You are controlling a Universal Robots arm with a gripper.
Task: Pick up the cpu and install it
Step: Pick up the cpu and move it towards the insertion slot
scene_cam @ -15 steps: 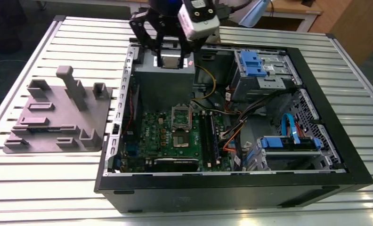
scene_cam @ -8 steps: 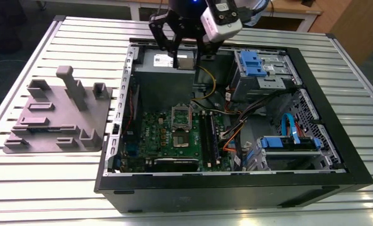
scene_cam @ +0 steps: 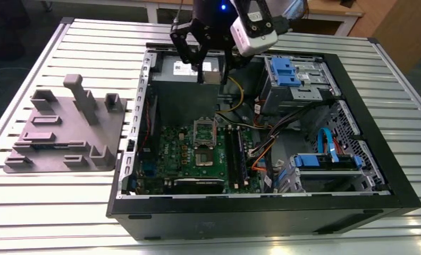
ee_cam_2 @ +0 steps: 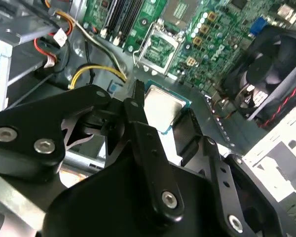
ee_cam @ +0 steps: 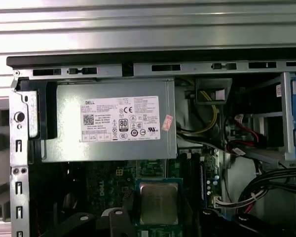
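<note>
Currently I am holding the cpu (scene_cam: 212, 78) pinched by its edges in my gripper (scene_cam: 211, 73), with the two black fingers (ee_cam_2: 187, 126) closed against opposite sides of the chip. It is hanging in the air inside the open computer case (scene_cam: 380, 178), touching nothing but my fingers. In both wrist views its silvery metal top is facing the cameras, and it is lying flat and level as far as I can judge. The chip is close to square, so it is showing no real long axis.

In the exterior view I am hovering near the twelve o'clock end of the case, over the edge where the grey power supply (scene_cam: 184, 68) is meeting the green motherboard (scene_cam: 185, 154). The cpu socket (scene_cam: 204, 155) is lying toward six o'clock from my gripper, near the middle of the board. Its metal frame appears to be swung open toward twelve o'clock. The second wrist view is showing that socket area beyond the chip, well apart from it. Judging from this, the chip is picked up but not yet seated.

A grey parts fixture (scene_cam: 61, 133) is resting on the slatted table (scene_cam: 47, 212) at nine o'clock of the case, well apart from me.
</note>
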